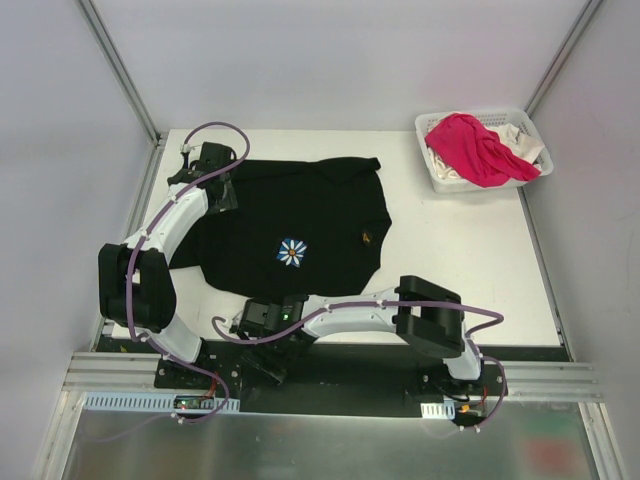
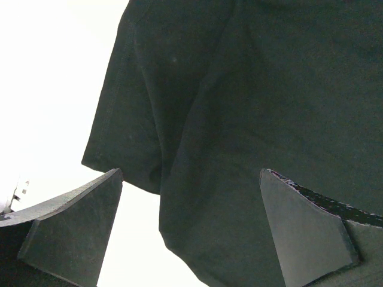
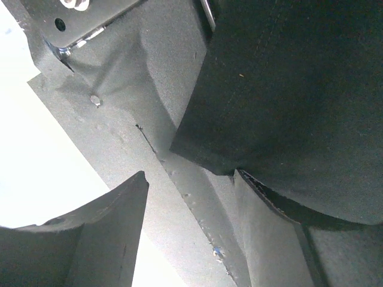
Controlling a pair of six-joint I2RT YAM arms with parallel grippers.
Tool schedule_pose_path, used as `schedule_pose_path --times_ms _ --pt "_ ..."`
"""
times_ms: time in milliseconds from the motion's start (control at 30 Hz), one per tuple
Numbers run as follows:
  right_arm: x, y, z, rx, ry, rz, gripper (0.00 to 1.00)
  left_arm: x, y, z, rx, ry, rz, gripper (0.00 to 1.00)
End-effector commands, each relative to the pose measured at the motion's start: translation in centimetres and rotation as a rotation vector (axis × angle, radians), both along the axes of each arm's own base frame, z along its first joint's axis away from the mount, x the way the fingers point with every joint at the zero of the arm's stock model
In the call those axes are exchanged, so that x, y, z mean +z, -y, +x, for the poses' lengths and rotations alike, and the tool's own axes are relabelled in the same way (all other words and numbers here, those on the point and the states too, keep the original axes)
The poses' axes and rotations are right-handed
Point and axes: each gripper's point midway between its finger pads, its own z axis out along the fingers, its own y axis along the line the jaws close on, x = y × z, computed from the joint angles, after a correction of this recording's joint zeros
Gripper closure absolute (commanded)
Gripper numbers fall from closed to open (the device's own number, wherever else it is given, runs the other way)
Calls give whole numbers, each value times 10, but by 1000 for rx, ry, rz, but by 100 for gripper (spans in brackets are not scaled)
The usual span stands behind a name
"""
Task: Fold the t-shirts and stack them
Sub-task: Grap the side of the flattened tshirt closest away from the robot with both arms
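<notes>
A large black t-shirt [image 1: 300, 215] with a daisy print [image 1: 291, 251] lies spread flat on the white table. My left gripper [image 1: 220, 190] is at the shirt's far left sleeve. In the left wrist view the left gripper [image 2: 190, 173] stands open wide, with the black sleeve [image 2: 137, 119] and the shirt's side just ahead of its fingertips. My right gripper [image 1: 252, 322] is at the shirt's near hem by the table's front edge. In the right wrist view this gripper [image 3: 191, 174] is open, and the hem corner [image 3: 197, 146] touches the right finger's tip. A pink t-shirt [image 1: 478, 148] and a white one [image 1: 520, 140] lie in the basket.
The white lattice basket [image 1: 470, 118] stands at the far right corner of the table. A dark metal rail [image 1: 350, 375] runs along the near edge by the arm bases. Grey walls and frame posts close in the sides.
</notes>
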Motion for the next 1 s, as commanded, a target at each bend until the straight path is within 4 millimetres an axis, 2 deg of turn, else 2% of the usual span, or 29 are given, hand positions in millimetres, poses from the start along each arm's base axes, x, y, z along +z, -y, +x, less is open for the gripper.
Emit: schedule_pose_path --times_ms 0,400,567,933,967 --pt "1 -10 6 22 22 6 38 21 -3 5 2 68 2 3" --pt "16 -14 29 -6 30 64 38 14 4 7 -33 47 -25 3" --pt "5 -12 44 -37 21 52 38 15 6 8 -42 54 -32 4" --pt "-7 -8 51 -72 5 42 38 14 5 8 -43 49 -21 4" --pt "-6 -8 52 -78 4 48 41 14 5 8 -43 49 -21 4"
